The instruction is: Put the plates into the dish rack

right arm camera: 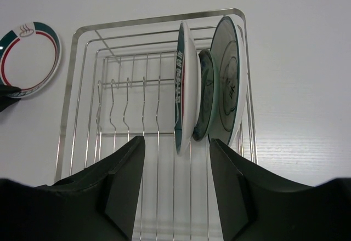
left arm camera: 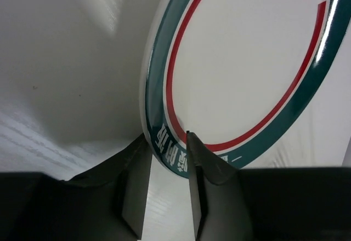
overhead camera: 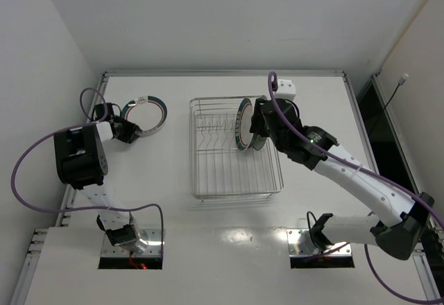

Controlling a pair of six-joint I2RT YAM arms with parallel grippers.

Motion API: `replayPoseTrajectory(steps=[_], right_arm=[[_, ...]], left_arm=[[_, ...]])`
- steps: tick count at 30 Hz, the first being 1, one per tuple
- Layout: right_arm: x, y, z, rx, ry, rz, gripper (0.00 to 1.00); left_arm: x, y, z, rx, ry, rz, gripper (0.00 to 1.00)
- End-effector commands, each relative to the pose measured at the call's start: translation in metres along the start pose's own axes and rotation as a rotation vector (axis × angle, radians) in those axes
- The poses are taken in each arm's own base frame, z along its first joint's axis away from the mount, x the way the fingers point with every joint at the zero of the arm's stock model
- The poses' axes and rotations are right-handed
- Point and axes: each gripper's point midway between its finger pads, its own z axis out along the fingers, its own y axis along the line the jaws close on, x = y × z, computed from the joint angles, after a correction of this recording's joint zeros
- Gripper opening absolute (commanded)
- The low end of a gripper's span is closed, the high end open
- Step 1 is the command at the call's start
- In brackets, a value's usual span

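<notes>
The white plate with the teal-and-red rim (overhead camera: 147, 113) lies at the far left of the table. My left gripper (overhead camera: 127, 131) has its jaws closing over that plate's near rim (left arm camera: 164, 142), one finger on each side. It also shows in the right wrist view (right arm camera: 30, 60). The silver wire dish rack (overhead camera: 236, 180) stands mid-table. Three plates stand on edge at its right end (overhead camera: 244, 125): dark-teal-rimmed (right arm camera: 184, 87), teal-blue patterned (right arm camera: 205, 96) and white with dark rings (right arm camera: 230, 82). My right gripper (overhead camera: 260, 135) is open and empty just in front of them (right arm camera: 175, 148).
The rack's upright prongs (right arm camera: 129, 101) to the left of the standing plates hold nothing. White walls close in the table at the back and left. A small white box (overhead camera: 286, 85) sits on top of my right gripper's wrist.
</notes>
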Motion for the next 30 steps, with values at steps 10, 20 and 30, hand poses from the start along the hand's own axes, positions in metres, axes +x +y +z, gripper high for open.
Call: replayPoseTrajectory(steps=[10, 20, 30], right_arm=[[-0.022, 0.008, -0.009, -0.052, -0.058, 0.021, 0.48], [-0.028, 0.082, -0.035, -0.643, -0.159, 0.044, 0.91], [-0.001, 0.114, -0.034, -0.971, -0.062, 0.161, 1.0]], left_arm=[[-0.026, -0.059, -0.03, 0.182, -0.041, 0.136, 0.0], [-0.004, -0.176, -0.209, 0.691, -0.123, 0.335, 0.0], [0.096, -0.179, -0.296, 1.021, 0.044, 0.419, 0.0]])
